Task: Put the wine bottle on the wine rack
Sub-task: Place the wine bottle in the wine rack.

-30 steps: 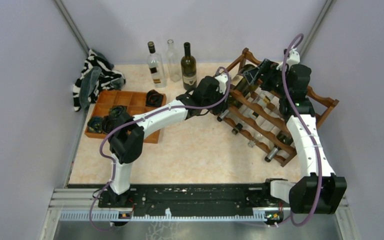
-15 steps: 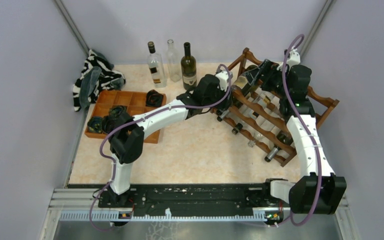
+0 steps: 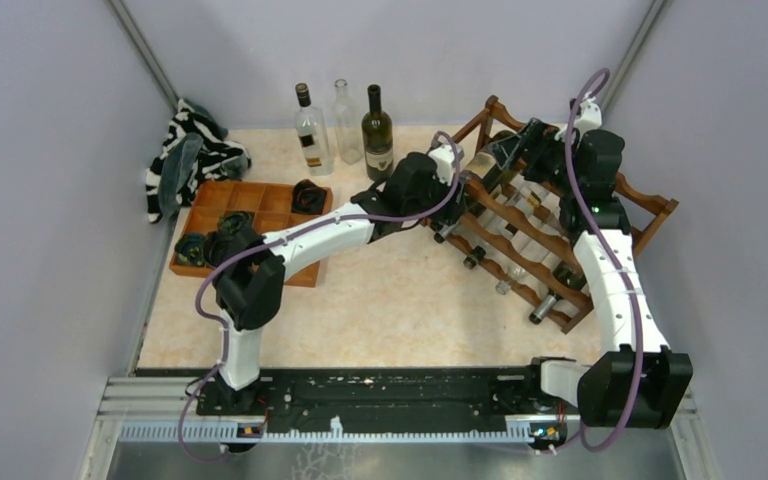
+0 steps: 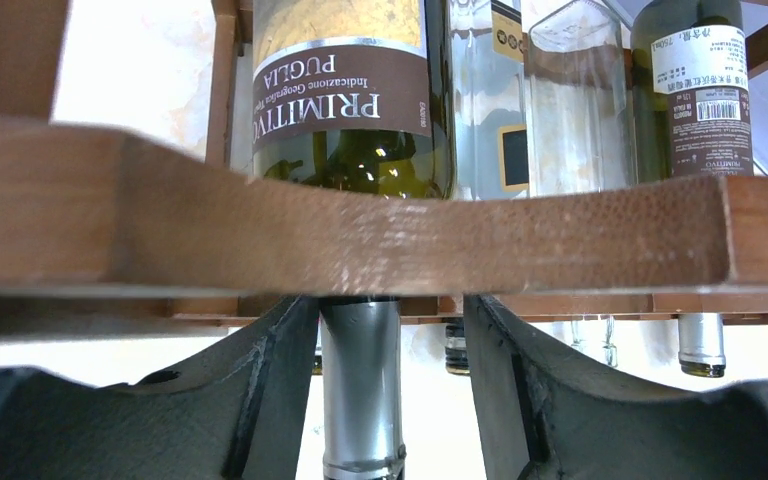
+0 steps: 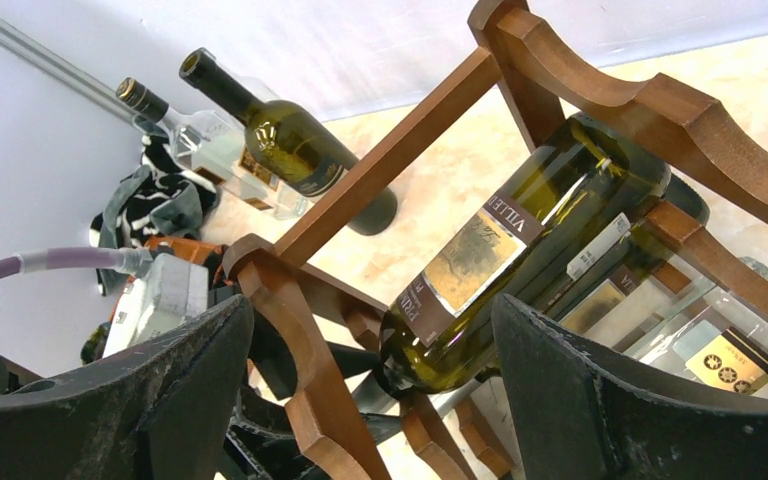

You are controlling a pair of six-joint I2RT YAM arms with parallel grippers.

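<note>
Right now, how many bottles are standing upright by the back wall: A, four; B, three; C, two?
B: a labelled clear bottle, a plain clear bottle and a dark green bottle stand upright there, left of the wine rack.

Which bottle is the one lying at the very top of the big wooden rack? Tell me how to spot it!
Find the dark wooden wine rack on the right and look at its top tier. The wine bottle lying there is dark green with a gold-and-brown label reading Primitivo Puglia. The other racked bottles are clear glass or green glass.
</note>
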